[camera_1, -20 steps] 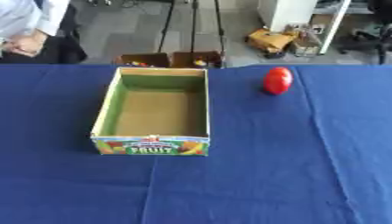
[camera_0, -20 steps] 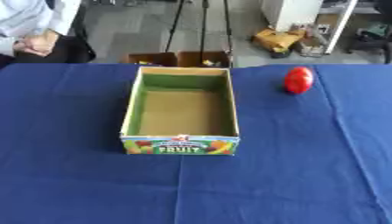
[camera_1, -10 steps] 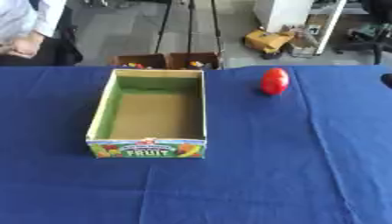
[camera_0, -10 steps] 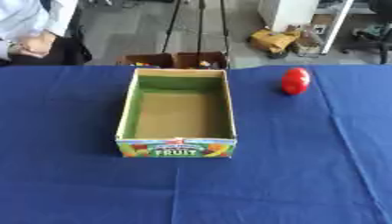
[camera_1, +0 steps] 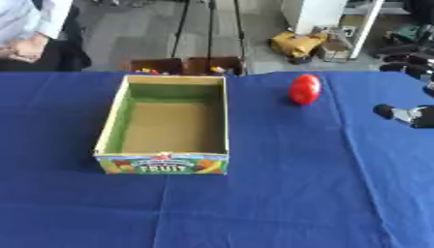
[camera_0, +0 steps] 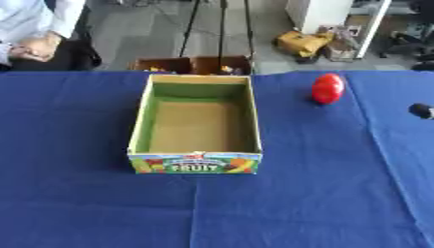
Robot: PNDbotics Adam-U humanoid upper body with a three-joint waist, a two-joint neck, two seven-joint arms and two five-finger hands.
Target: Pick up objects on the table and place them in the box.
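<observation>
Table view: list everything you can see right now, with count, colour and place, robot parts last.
Box: one, green inside with a FRUIT label on its front, centre-left of table, nothing in it.
Red object: one, red, rounded, far right of the box, apart from it.
Tablecloth: one, blue, covering the table.
Brown boxes: two, on the floor beyond the far edge.
Right hand: one, black and silver, entering at the right edge, nearer than the red object; fingers unclear.

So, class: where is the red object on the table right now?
The red object sits on the blue table near its far edge, right of the empty box.
</observation>
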